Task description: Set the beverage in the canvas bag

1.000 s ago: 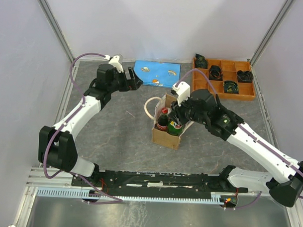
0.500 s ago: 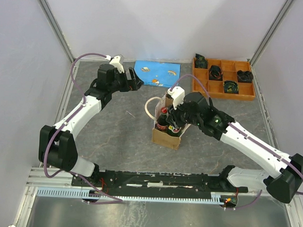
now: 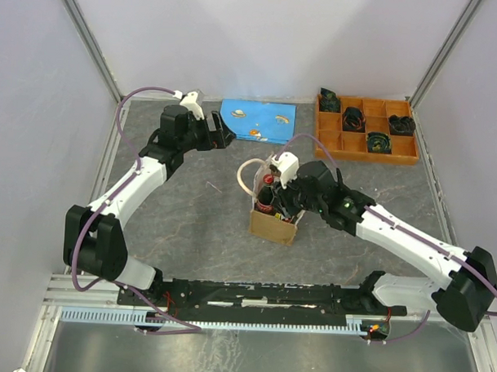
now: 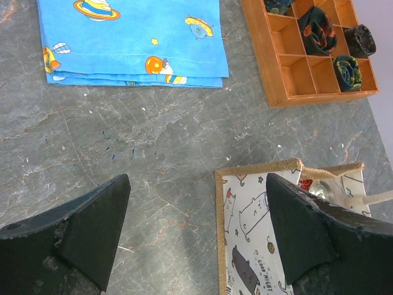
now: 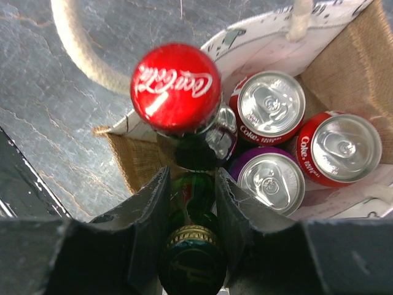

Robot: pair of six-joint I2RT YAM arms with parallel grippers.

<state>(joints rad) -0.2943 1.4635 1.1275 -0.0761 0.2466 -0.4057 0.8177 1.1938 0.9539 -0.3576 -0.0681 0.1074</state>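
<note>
1. Lowering the green bottle (image 5: pixel 191 270) into the canvas bag (image 3: pixel 271 228): clamped at the neck, just under the gold cap, by the clenched fingers of the right gripper (image 5: pixel 191 200), with the body hanging inside the bag mouth near one corner.
2. Slotted between the red-capped cola bottle (image 5: pixel 176 86) and the purple can (image 5: pixel 271 178). Packed beyond them, two red cans (image 5: pixel 271 103) against the far wall.
3. Judged partway in and not yet seated. Base hidden from every view, so contact with the bag floor impossible to tell.
4. Recommended descent: straight down and slow, neck upright. No sideways drift toward the cola bottle, very close to the green glass and probably easy to tip against the soft wall.
5. Recommended release: only after a firm touchdown, opening just enough to free the neck, given the scant room on either side. Then straight up, clear of the cream loop handle (image 5: pixel 80 49).
6. Left gripper (image 4: pixel 198 206): fingers spread wide, grasping nothing, hovering over the grey table (image 4: pixel 153 141) between the bag rim and the blue cloth (image 4: pixel 129 37). Well placed for steadying the bag wall in case of a lean.
</note>
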